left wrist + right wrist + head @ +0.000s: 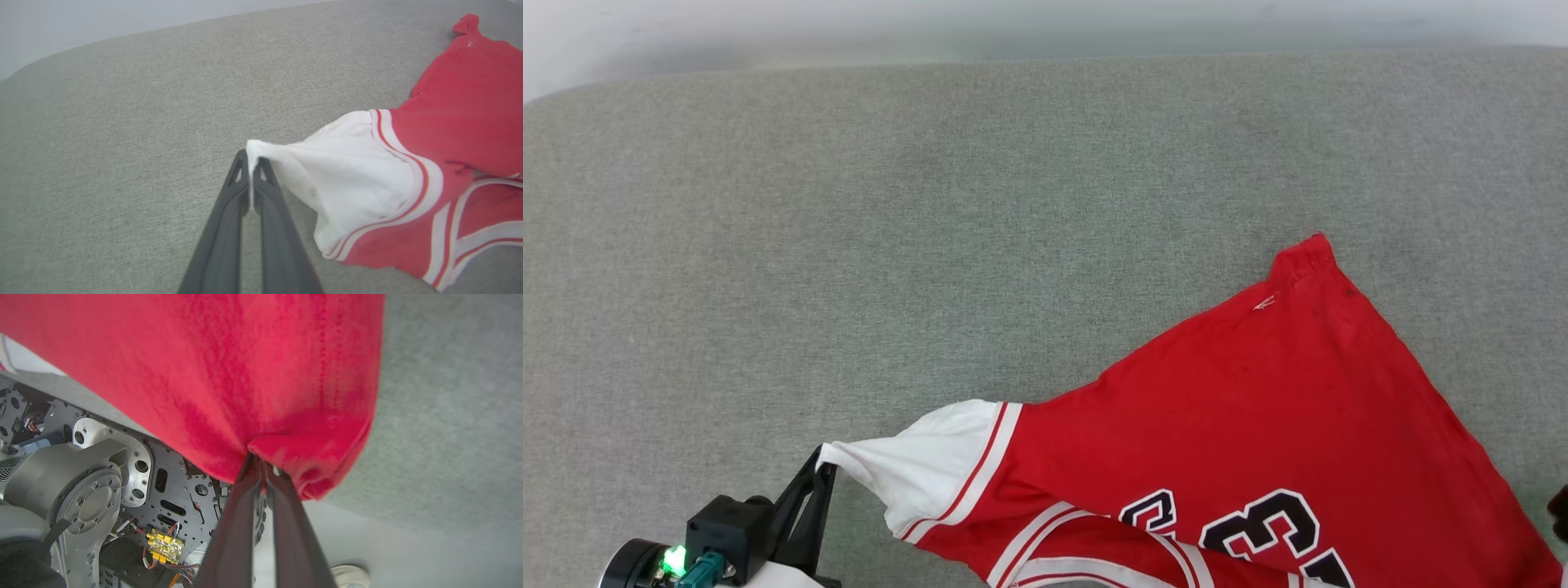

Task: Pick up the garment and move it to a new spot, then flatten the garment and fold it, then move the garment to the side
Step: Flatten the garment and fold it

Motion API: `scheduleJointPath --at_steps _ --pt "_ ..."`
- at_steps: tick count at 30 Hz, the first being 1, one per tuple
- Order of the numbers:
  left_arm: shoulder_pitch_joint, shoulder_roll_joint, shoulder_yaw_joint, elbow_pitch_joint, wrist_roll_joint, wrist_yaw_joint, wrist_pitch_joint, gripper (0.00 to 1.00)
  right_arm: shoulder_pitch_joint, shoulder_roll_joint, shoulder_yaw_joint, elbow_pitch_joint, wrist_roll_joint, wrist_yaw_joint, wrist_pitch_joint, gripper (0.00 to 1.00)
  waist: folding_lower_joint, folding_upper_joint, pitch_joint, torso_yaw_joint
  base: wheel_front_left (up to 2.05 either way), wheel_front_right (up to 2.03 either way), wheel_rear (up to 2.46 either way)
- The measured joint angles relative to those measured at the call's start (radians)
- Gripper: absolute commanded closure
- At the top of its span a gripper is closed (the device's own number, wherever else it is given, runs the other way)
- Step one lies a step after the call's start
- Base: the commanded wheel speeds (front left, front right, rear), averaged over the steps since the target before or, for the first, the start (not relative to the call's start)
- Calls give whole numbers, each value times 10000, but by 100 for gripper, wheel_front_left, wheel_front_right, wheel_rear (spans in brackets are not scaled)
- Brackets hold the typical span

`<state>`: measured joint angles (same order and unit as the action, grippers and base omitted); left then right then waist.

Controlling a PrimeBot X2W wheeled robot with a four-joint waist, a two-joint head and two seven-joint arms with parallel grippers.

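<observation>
The garment is a red jersey T-shirt with a white sleeve, striped trim and black lettering, spread over the lower right of the grey surface. My left gripper at the lower left is shut on the tip of the white sleeve, pulling it out to a point. In the left wrist view the left gripper pinches that tip. My right gripper is shut on a bunched red edge of the garment, which hangs off the near edge of the surface.
The grey fabric surface stretches far to the left and back. Under its near edge, the right wrist view shows my metal base with wiring and pale floor. A pale wall runs behind the surface.
</observation>
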<state>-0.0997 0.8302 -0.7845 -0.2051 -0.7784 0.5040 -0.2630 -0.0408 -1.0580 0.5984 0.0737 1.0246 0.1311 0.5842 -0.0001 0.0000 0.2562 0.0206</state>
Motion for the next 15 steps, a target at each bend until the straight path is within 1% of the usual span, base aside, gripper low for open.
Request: scheduleJointPath --at_steps 1,2,4,7,8,9,10,13,14,15 --pt "2 -10 8 21 0 -25 0 100 73 121 -159 42 -92 0 -123 62 0 0 13 -13 0 0 0" --pt "3 -15 17 40 0 -25 0 100 74 211 -380 58 -188 0 -203 0 0 0 14 -33 0 0 0" --pt "22 -17 50 73 0 -36 0 100 16 326 -872 -29 -276 0 -276 0 0 0 2 -76 0 0 0" --pt "36 -12 82 81 6 -38 0 100 -340 337 -1607 -518 -525 0 -284 0 0 0 -29 -112 0 0 0" --pt "36 -8 100 56 27 -38 0 100 -973 307 -2391 -1133 -794 -2 -201 0 0 0 -28 -96 0 0 0" --pt "35 -8 100 42 44 -38 0 100 -1205 305 -2612 -1313 -905 -2 -169 0 0 0 -14 -78 0 0 0" --pt "14 -12 102 10 98 -42 0 100 -1795 311 -2903 -1693 -1154 0 84 0 0 0 49 -38 0 0 0" --pt "-175 -52 82 -25 196 -128 10 100 -2777 370 -2949 -2105 -1526 -2 660 0 0 0 188 67 0 0 0" --pt "-536 -153 27 -12 336 -268 82 100 -4375 675 -2343 -2209 -1889 -2 1703 0 0 0 473 245 0 0 0" --pt "-639 -169 6 0 378 -307 109 100 -4791 761 -2080 -2142 -1983 -2 2015 0 1 0 560 297 0 0 0"
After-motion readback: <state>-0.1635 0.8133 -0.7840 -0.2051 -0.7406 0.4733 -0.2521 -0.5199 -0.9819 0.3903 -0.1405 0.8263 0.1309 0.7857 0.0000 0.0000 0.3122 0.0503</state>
